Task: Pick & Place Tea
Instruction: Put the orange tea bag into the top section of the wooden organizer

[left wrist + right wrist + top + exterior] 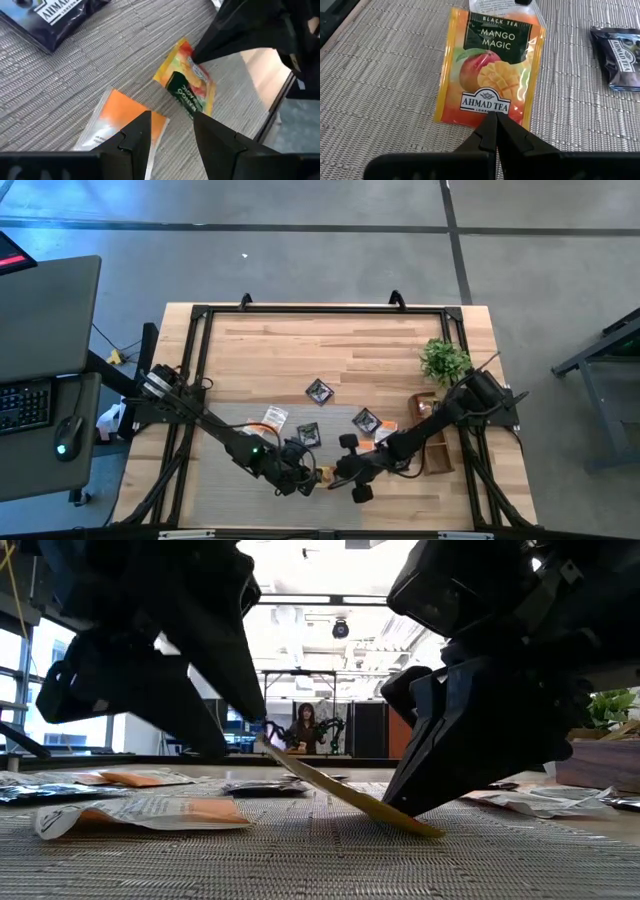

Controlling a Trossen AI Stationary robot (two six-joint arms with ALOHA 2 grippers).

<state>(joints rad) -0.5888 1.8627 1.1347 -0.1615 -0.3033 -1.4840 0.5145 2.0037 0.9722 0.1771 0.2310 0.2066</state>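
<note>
An orange-yellow mango tea sachet [487, 70] sits tilted on the grey mat [215, 485]. Its low edge [425, 830] rests on the mat and its far end [268, 747] is raised. My right gripper [495, 120] is shut, with its tips on the sachet's near edge. My left gripper [172, 127] is open, and its fingers point at the sachet's [187, 80] raised end from the other side. I cannot tell whether they touch it. In the high view both grippers [300, 476] [337, 473] meet over the sachet [322, 474]. My right gripper presses its shut fingertips [490, 125] down on the sachet's label edge [470, 117], coming slantwise from above. That edge stays on the mat while the opposite end [172, 60] stands up off it.
A white-and-orange sachet [125, 117] lies flat beside my left gripper. Black sachets [620, 57] [319, 391] [366, 421] and further sachets [273, 418] lie on the mat and wood. A potted plant [443, 360] and a wooden tray [437, 445] stand at the right. A person shows far behind.
</note>
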